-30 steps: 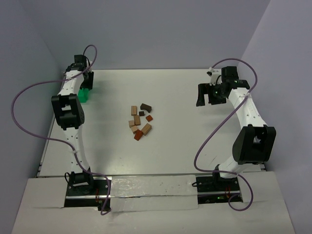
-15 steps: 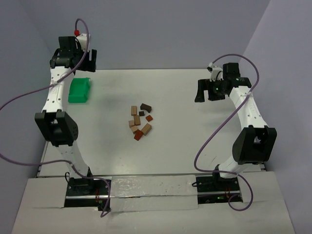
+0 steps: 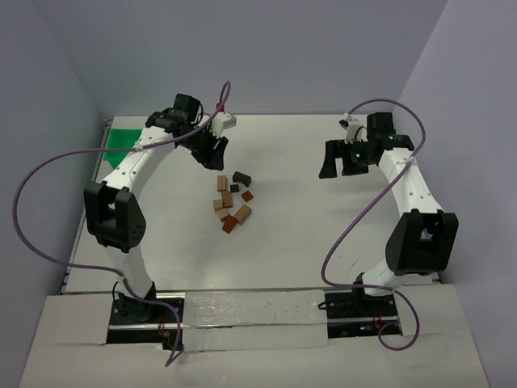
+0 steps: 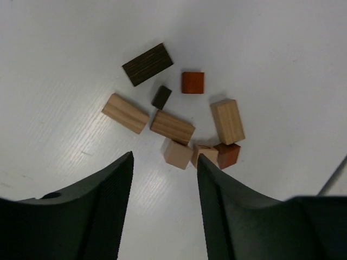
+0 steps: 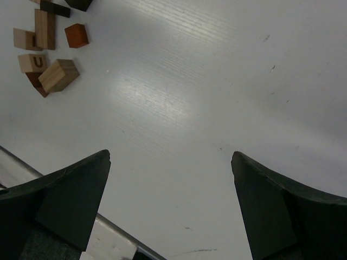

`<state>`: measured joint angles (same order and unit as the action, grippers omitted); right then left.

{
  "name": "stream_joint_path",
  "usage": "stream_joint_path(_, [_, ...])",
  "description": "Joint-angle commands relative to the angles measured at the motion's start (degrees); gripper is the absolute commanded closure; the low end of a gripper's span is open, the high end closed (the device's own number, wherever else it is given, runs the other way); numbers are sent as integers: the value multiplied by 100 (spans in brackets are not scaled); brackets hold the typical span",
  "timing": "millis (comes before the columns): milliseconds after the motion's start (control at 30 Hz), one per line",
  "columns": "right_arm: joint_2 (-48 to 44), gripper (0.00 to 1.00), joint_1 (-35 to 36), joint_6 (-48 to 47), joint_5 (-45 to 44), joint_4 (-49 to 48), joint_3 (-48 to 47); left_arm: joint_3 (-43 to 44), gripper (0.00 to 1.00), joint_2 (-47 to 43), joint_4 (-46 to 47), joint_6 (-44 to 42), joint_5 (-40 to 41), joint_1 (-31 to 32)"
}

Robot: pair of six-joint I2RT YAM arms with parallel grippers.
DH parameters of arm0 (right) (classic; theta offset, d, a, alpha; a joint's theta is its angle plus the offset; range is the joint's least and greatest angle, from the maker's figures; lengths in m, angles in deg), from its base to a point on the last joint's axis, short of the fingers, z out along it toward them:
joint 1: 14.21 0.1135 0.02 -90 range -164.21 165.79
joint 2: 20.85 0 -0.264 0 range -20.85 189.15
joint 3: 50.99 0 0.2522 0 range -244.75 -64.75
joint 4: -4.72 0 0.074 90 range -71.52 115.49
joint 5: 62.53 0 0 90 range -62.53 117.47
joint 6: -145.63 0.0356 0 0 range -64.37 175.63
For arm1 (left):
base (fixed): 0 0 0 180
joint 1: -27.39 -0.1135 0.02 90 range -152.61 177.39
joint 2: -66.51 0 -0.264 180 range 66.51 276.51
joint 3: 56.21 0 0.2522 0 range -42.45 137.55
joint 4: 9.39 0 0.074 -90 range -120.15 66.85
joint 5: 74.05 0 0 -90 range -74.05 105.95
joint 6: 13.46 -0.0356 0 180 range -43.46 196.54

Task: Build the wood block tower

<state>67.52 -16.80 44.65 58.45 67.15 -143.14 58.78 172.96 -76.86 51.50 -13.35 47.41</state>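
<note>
No wood block tower stands in view. Several small wooden blocks (image 3: 231,202), tan, reddish-brown and dark brown, lie loose and flat near the table's middle. The left wrist view shows a dark brown block (image 4: 147,64), a reddish cube (image 4: 192,82) and tan blocks (image 4: 172,126) just beyond my fingers. My left gripper (image 3: 212,152) (image 4: 165,158) hovers over the far edge of the cluster, open, with a tan cube in view between its fingers. My right gripper (image 3: 342,166) (image 5: 171,157) hangs wide open over bare table at the right. The blocks (image 5: 49,54) sit in its view's top left corner.
A green plastic bin (image 3: 121,139) sits at the table's far left edge, partly hidden behind the left arm. Purple cables loop off both arms. Grey walls close in the back and both sides.
My left arm has swung from the far left corner by the green bin across to the block cluster. The right arm has barely moved and stays open.
</note>
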Motion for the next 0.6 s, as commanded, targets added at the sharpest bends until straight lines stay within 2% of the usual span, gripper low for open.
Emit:
stream_joint_path(0, [-427,0,30,24,-88,-198,149,413,46,407,305,836,941,105])
stream_joint_path(33, [-468,0,30,41,-133,-208,191,410,46,489,346,1043,1245,125])
stream_joint_path(233, [-596,0,16,87,-332,-243,359,-323,41,506,930,2115,1806,219])
stream_joint_path(400, [-518,0,13,95,-382,-227,310,-87,40,1125,703,3138,2497,301])
stream_joint_path(567, [-417,0,4,95,-409,-199,192,-83,37,1310,919,3653,2631,302])
